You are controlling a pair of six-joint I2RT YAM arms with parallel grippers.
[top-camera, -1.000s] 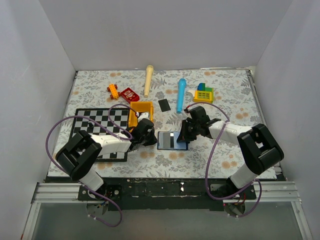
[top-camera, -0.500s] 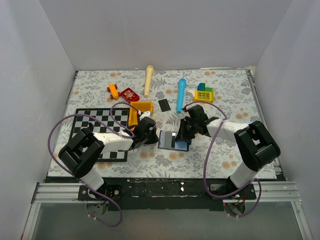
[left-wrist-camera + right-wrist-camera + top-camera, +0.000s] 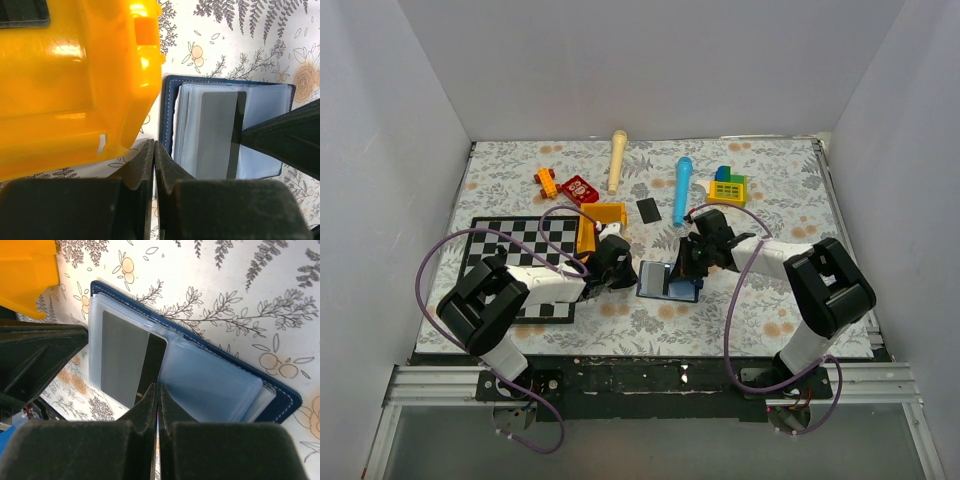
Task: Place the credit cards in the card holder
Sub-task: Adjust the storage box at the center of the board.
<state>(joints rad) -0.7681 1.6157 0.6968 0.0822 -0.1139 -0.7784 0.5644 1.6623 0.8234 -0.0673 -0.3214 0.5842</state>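
The navy card holder (image 3: 668, 284) lies open on the floral cloth, its light blue clear pockets (image 3: 215, 385) facing up. One dark credit card (image 3: 217, 132) (image 3: 125, 357) rests lengthwise in the pockets of one half; how deep it sits in a sleeve I cannot tell. A second black credit card (image 3: 648, 210) lies flat farther back. My left gripper (image 3: 624, 268) (image 3: 154, 145) is shut and empty, its tips at the holder's outer edge. My right gripper (image 3: 686, 264) (image 3: 158, 387) is shut, its tips low over the card's long edge near the fold.
A yellow toy bin (image 3: 603, 222) (image 3: 75, 85) stands right behind the left gripper, beside a checkerboard (image 3: 510, 250). Along the back lie a cream stick (image 3: 618, 158), a blue cylinder (image 3: 682, 188), a red piece (image 3: 579, 189), an orange block (image 3: 547, 182) and a yellow-green block toy (image 3: 727, 186).
The right gripper has stayed shut. Both grippers have barely moved; the holder has tilted and shifted slightly.
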